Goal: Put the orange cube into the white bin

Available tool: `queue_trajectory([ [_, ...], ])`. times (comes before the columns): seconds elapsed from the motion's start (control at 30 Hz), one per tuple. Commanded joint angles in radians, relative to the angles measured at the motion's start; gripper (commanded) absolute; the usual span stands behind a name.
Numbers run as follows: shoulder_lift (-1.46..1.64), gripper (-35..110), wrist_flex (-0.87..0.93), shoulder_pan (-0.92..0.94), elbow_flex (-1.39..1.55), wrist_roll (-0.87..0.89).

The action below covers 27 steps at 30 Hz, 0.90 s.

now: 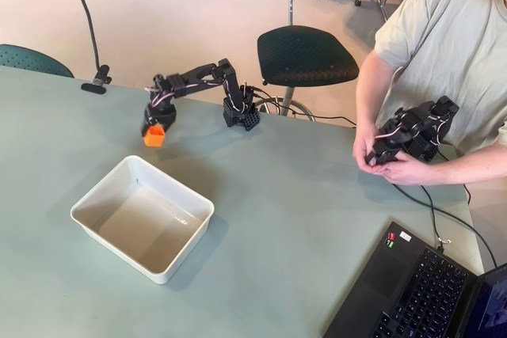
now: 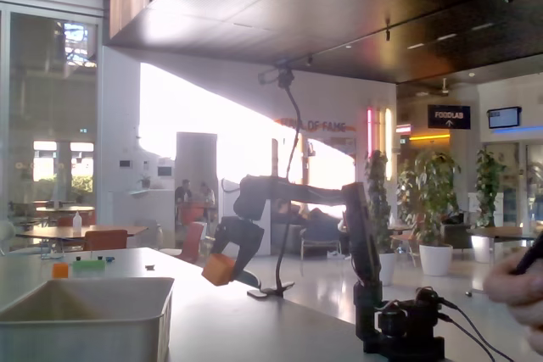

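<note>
The black arm (image 1: 198, 81) reaches out from its base near the far edge of the pale green counter (image 1: 301, 211), bent over so that its gripper (image 1: 156, 128) points down, and the fingers are clenched on the orange cube (image 1: 154, 136). In the overhead view the cube sits just beyond the far corner of the white bin (image 1: 142, 219), apart from the rim and not over the tub's opening. In the fixed view, from low down at counter level, the orange cube (image 2: 218, 270) is plainly lifted clear of the counter, tilted in the gripper (image 2: 227, 267), hanging above and to the right of the white bin (image 2: 85, 320), whose near wall fills the lower left of that picture. The bin lies at an angle to the counter's edges. At the right of the overhead view a person (image 1: 444, 45) in a light shirt stands at the counter's side, and an open laptop (image 1: 428, 290) sits at the near right corner. Behind the counter stand a dark chair (image 1: 305, 57) and part of a green one (image 1: 32, 59).
</note>
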Motion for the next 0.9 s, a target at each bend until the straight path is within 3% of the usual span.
queue_trajectory([
  [0.0,0.075,21,-0.002,0.000,-0.109,-0.008],
  [0.37,0.017,21,-0.035,-0.187,-0.416,-0.012],
  [0.87,-0.334,22,-0.528,-0.423,-0.489,-0.011],
])
